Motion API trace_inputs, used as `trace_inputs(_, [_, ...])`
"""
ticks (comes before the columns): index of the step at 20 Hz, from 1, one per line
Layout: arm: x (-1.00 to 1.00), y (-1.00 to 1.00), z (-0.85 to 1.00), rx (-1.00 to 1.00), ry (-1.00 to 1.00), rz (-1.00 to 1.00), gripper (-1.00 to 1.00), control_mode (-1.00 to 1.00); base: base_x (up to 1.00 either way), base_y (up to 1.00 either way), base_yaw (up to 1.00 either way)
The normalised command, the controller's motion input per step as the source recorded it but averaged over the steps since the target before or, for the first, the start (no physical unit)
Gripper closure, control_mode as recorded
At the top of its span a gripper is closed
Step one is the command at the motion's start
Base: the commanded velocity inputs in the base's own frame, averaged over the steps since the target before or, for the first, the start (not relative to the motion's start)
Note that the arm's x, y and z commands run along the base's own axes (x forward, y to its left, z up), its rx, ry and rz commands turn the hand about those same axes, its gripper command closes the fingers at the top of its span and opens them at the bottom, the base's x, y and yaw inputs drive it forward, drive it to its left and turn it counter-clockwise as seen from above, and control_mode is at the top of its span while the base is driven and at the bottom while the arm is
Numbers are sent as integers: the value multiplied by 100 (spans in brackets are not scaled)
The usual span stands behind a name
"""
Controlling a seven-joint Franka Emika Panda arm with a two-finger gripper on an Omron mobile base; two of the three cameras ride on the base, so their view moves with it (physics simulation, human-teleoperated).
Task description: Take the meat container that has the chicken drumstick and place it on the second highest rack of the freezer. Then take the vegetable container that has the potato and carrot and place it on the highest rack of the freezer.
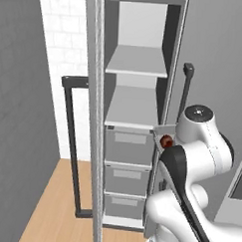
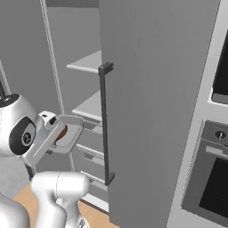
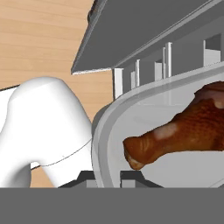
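My gripper [image 3: 107,176] is shut on the rim of the pale-grey meat container [image 3: 175,164], which holds the brown chicken drumstick [image 3: 183,131]. In the left base view the container [image 1: 164,130] and drumstick [image 1: 166,141] hang at the right edge of the open freezer [image 1: 133,118], just below the second highest rack [image 1: 131,106]. The highest rack [image 1: 138,61] above it is bare. From the right, the container [image 2: 70,133] sits before the second highest rack [image 2: 91,106], under the highest rack [image 2: 87,62]. The vegetable container with potato and carrot is out of view.
Three grey drawers [image 1: 129,146] stack under the racks. The freezer door [image 1: 93,117] stands open to the left with its dark bar handle [image 1: 72,146]. A tall grey door with a bar handle [image 2: 105,124] is right beside the container, and an oven [image 2: 213,178] lies further right.
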Motion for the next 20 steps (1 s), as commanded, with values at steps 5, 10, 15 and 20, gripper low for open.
trace_inputs(5, [0,0,0,0,0,0,100,100,39,4,0])
trace_inputs(10, [0,0,0,0,0,0,100,100,51,7,0])
trace_inputs(15, [0,0,0,0,0,0,100,100,35,14,0])
trace_inputs(20, [0,0,0,0,0,0,100,100,12,31,0])
